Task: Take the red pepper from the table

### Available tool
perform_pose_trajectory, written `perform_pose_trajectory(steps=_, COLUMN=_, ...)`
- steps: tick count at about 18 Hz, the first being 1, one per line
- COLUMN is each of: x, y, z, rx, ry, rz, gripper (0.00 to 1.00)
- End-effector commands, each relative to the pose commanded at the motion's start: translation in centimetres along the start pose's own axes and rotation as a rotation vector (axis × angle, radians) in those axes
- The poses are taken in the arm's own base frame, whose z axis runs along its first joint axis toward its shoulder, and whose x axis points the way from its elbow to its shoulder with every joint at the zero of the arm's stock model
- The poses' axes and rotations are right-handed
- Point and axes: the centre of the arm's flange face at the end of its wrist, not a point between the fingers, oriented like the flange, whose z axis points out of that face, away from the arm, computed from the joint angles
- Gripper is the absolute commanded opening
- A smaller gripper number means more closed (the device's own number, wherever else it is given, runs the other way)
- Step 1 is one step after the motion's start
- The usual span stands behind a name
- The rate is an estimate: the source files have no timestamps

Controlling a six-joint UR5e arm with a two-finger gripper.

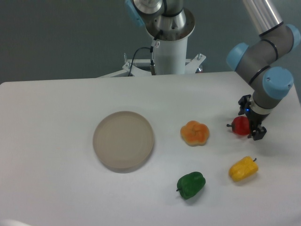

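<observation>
Gripper [250, 118] straddled the red pepper [240, 125] on the table [56, 188].
Its jaws stood spread; the pepper sat between them, stem pointing toward nine o'clock.

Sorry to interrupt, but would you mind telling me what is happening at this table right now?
The robot arm is going after the red pepper at the right side of the white table. Its tool is down around the pepper, one finger behind it and one in front, and the pepper looks to be sitting on the table. Whether the fingers are pressing on it cannot be told from here. The orange pepper, yellow pepper, green pepper and the round plate lie untouched.
</observation>
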Motion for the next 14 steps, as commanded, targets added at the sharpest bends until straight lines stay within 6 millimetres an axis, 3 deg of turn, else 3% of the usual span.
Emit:
perform_pose_trajectory(steps=1, x=0.0, y=0.0, z=0.0, rx=0.0, ry=0.0, rz=-0.002, gripper=0.82)
perform_pose_trajectory(steps=2, x=0.0, y=0.0, z=-0.2, rx=-0.001, ry=-0.003, rz=0.0, gripper=0.56)
perform_pose_trajectory(steps=3, x=-0.1, y=0.0, z=-0.2, rx=-0.002, ry=-0.004, rz=0.002, gripper=0.43)
perform_pose_trajectory(steps=4, x=-0.2, y=0.2, z=-0.6, rx=-0.003, ry=-0.012, rz=0.0, gripper=0.36)
perform_pose_trajectory(steps=9, x=-1.4, y=-0.1, z=-4.0, rx=-0.029, ry=-0.067, rz=0.012, gripper=0.33)
perform_pose_trajectory(steps=14, x=-5.3, y=-6.1, z=-11.4, rx=-0.071, ry=-0.212, rz=0.023, gripper=0.33)
